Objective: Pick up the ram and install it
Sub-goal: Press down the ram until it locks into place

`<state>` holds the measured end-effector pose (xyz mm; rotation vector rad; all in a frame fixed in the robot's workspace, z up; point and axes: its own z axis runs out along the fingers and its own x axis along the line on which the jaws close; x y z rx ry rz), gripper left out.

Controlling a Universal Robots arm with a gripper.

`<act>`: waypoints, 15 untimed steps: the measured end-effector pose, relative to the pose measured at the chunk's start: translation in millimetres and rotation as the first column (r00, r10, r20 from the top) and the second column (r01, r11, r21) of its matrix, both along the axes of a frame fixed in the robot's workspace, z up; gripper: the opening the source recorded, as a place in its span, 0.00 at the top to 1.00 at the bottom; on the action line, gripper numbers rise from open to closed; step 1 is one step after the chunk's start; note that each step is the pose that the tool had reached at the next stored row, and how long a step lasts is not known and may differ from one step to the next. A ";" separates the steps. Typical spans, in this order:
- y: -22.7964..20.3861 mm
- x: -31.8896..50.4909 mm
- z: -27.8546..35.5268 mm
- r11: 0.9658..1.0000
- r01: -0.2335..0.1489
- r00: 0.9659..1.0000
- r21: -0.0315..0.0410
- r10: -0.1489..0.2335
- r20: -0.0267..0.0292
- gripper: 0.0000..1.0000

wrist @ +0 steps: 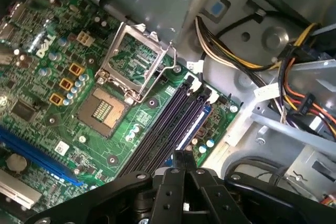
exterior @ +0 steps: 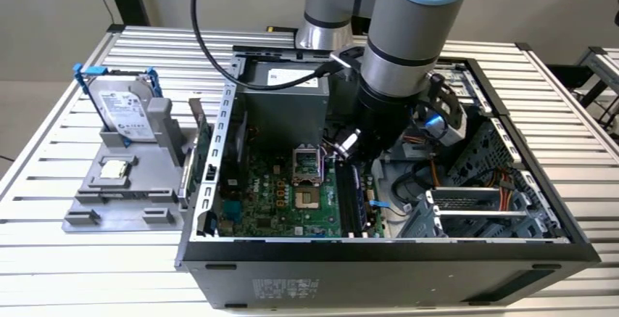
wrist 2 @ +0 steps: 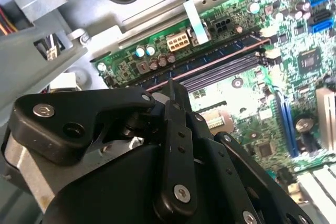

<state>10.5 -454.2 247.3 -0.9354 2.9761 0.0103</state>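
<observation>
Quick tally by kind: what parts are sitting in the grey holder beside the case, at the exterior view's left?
On the grey holder:
hard drive: 1
square chip: 1
circuit card: 1
Total: 3

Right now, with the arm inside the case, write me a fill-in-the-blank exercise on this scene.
1. In the first wrist view, the claw hangs close above the motherboard's long black ___.
2. The hard drive stands in a grey holder on the exterior view's ___ of the case.
3. The socket's metal lid is ___.

Missing words: slots; left; open.
</observation>
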 end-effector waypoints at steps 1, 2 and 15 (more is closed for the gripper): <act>0.0 0.0 0.0 1.000 -0.015 1.000 0.000 0.015 0.000 1.00; 0.0 0.0 0.0 0.999 -0.033 0.999 0.000 0.033 0.000 1.00; 0.0 0.0 0.0 0.964 -0.266 0.964 0.000 0.266 0.001 1.00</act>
